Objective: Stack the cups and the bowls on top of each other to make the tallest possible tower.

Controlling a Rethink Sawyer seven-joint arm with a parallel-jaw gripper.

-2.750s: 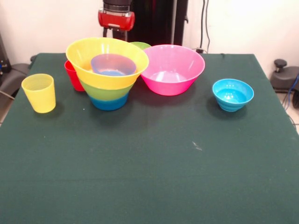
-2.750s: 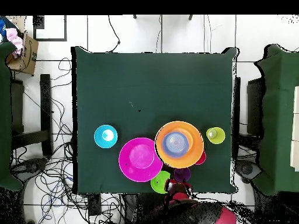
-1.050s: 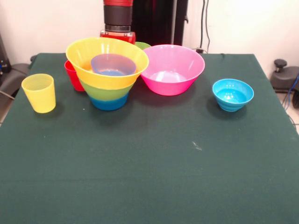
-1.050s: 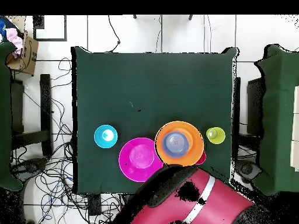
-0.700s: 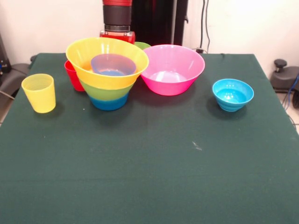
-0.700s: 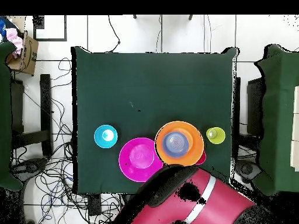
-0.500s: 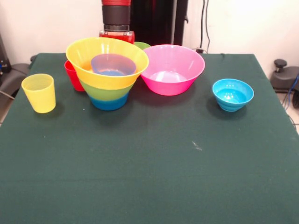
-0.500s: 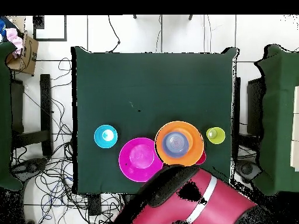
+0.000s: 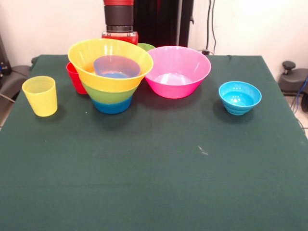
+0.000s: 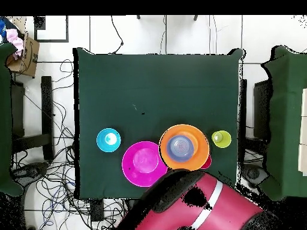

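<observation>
I had the arm [image 9: 119, 21] low behind the tower [image 9: 110, 77], probably for the cups hidden there (jaw state I couldn't tell), while the pink bowl [image 9: 177, 71], blue bowl [image 9: 239, 97] and yellow cup [image 9: 40, 96] waited unstacked beside it

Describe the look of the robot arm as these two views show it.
In the front view, the arm shows as a red band above a black ribbed cylinder, ending in a red block behind the orange bowl. From overhead it is a bulky red shell with a pale stripe and black sections. The gripper itself is hidden.
</observation>
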